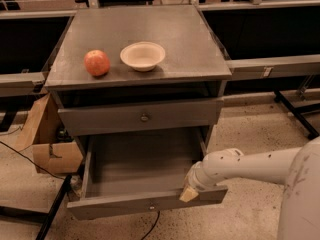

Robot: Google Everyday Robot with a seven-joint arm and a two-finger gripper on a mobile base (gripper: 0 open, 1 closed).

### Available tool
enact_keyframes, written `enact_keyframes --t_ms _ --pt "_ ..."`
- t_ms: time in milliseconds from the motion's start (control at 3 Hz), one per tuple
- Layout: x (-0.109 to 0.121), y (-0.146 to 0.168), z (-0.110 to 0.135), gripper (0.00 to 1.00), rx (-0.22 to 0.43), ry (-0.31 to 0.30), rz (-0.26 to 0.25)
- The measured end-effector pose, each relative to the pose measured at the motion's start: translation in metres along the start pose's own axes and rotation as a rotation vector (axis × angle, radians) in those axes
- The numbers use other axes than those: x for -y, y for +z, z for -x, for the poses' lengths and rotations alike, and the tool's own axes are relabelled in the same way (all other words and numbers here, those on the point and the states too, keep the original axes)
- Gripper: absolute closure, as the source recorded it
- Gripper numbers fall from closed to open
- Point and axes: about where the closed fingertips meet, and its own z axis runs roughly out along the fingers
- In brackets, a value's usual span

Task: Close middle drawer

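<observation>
The middle drawer [140, 166] is a wide, shallow grey metal drawer. It stands pulled far out of the grey cabinet, and its inside is bare. Its flat front panel [120, 205] faces the camera low in the view, with a small round knob [151, 207] at its centre. My gripper [189, 193], on a white arm coming in from the right, sits at the top edge of the front panel near its right end. The upper drawer front [100, 120] with its larger knob is pushed in. The lowest drawer is hidden under the open one.
A red apple [97, 63] and a white bowl [143, 55] sit on the cabinet top [190, 44]. A cardboard box [47, 144] stands on the floor left of the cabinet. A black cable and a black frame leg [52, 211] lie at lower left. Dark benches flank both sides.
</observation>
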Motion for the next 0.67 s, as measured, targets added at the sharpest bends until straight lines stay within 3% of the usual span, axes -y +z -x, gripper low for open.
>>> enact_keyframes --t_ms 333,667 --pt "-0.0008 0.0001 -0.0003 1.0 -0.004 -0.003 0.002" --pt "0.0045 -0.0004 0.0022 0.83 -0.001 -0.002 -0.017"
